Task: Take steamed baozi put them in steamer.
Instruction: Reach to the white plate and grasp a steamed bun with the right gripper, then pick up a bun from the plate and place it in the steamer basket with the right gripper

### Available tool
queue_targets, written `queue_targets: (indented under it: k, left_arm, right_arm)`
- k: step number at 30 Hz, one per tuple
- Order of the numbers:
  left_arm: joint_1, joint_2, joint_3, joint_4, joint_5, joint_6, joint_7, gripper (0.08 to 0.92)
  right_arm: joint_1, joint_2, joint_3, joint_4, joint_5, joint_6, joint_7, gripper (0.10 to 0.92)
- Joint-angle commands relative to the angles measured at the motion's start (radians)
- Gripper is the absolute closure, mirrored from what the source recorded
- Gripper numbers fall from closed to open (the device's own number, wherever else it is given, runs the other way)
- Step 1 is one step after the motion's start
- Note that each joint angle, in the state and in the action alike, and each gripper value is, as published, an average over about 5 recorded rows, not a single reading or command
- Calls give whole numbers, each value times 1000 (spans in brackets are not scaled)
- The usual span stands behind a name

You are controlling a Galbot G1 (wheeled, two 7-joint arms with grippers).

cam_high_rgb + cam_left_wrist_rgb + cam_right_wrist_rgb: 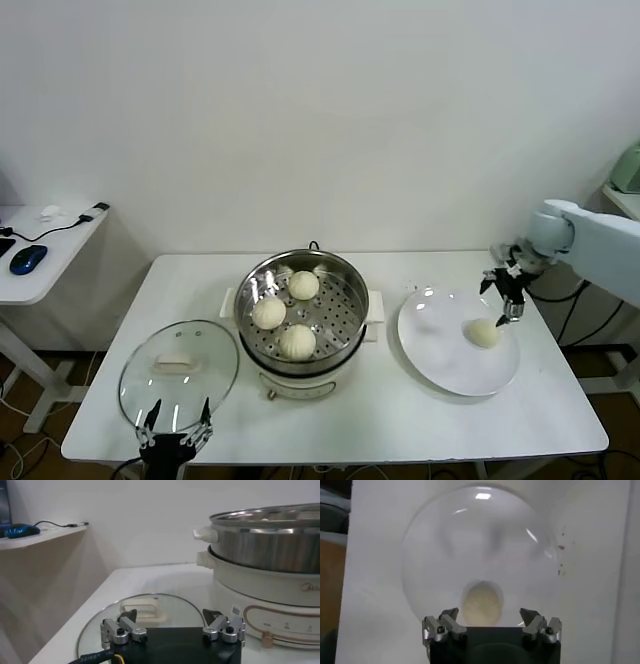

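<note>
White rectangular desk [400, 420] against a pale wall, seen from the head camera. At its centre stands the round stainless-steel steamer [347, 300] with a perforated tray, set on a white base with side handles. Three pale cream, domed steamed baozi lie on the tray: one toward the far side [303, 285], one on the left [268, 313], and one on the near side [297, 342]. None of the three touches another.

To the right of the steamer lies a flat round white plate [440, 365]. The fourth pale baozi [484, 333] rests on the plate's right part, well apart from the steamer. The right gripper [510, 305] hangs just above and beyond this bun, at the plate's far right edge. In the right wrist view the fingers [449, 617] stand wide apart, with the bun [481, 603] between and ahead of them; they hold nothing.

To the left of the steamer, a round glass lid [205, 375] with a pale handle lies flat on the desk. The left gripper [175, 428] sits at the desk's near edge, just at the lid's near rim. In the left wrist view its fingers [127, 619] are also spread wide and empty, with the lid [175, 607] ahead and the steamer [270, 545] to one side.

A smaller white side table [60, 255] at far left carries a blue computer mouse [28, 258].
</note>
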Motion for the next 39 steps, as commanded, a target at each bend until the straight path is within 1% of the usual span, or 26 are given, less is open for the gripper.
queue_targets:
  k: [1, 12, 20, 23, 29, 32, 34, 39]
  left_arm:
    - [-1, 0, 0, 2, 1, 0, 1, 177]
    - [2, -4, 2, 7, 8, -3, 0, 177]
    - [5, -1, 2, 3, 9, -3, -1, 177]
    - [7, 0, 1, 1, 7, -4, -2, 177]
    - [6, 1, 4, 0, 6, -5, -2, 177]
    - [5, 1, 6, 1, 5, -5, -3, 177]
    - [4, 1, 6, 1, 5, -4, -3, 177]
    - [2, 1, 6, 0, 6, -1, -4, 177]
  right_arm:
    - [-255, 13, 203, -140, -71, -41, 23, 203]
    - [-287, 91, 257, -202, -103, -54, 75, 203]
    - [-275, 91, 229, -183, -111, -70, 71, 210]
    - [-266, 90, 221, -177, -111, -70, 70, 240]
    - [-226, 77, 204, -139, -97, -72, 63, 333]
    - [-135, 56, 142, -79, -49, -81, 54, 354]
    - [-23, 43, 56, -14, 19, -93, 51, 359]
    - [360, 62, -220, 202, 301, -155, 52, 362]
